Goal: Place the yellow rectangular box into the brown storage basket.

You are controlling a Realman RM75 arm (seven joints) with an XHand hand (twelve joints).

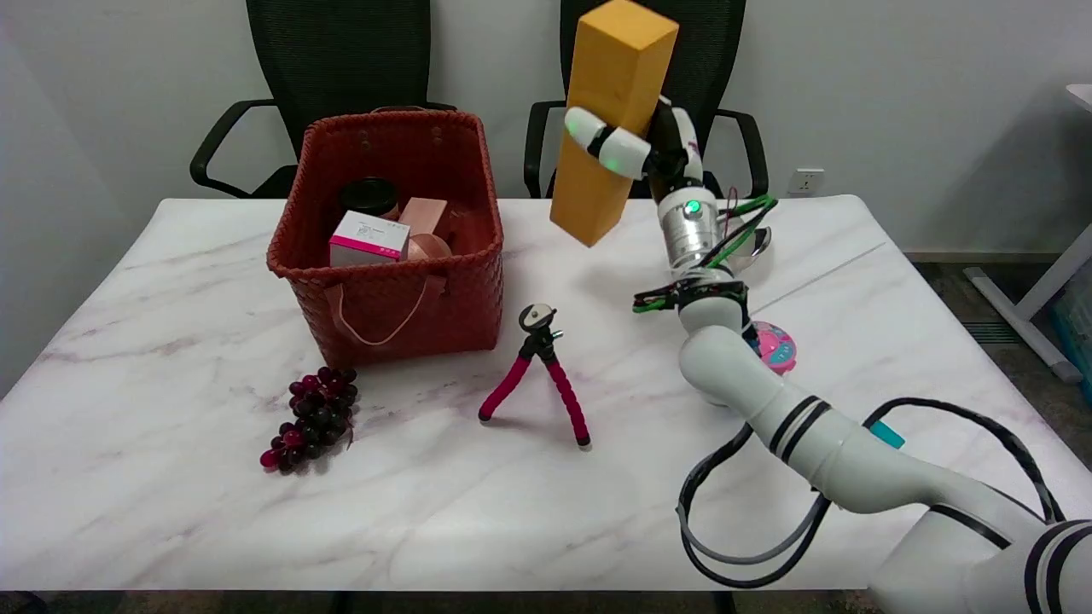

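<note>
My right hand (636,145) grips the tall yellow rectangular box (610,94) around its middle and holds it high above the table, tilted with its lower end to the left. The box hangs to the right of the brown woven storage basket (388,294), apart from it. The basket stands at the table's back left and holds a white-and-pink carton (368,238), a dark-lidded jar (368,195) and a pink item (424,217). White fingers (607,142) wrap the box's front face.
A pink-legged mini tripod (537,375) stands in front of the basket's right corner. A bunch of dark grapes (312,417) lies at the front left. A pink round toy (775,346) sits behind my forearm. Two black chairs (341,77) stand behind the table.
</note>
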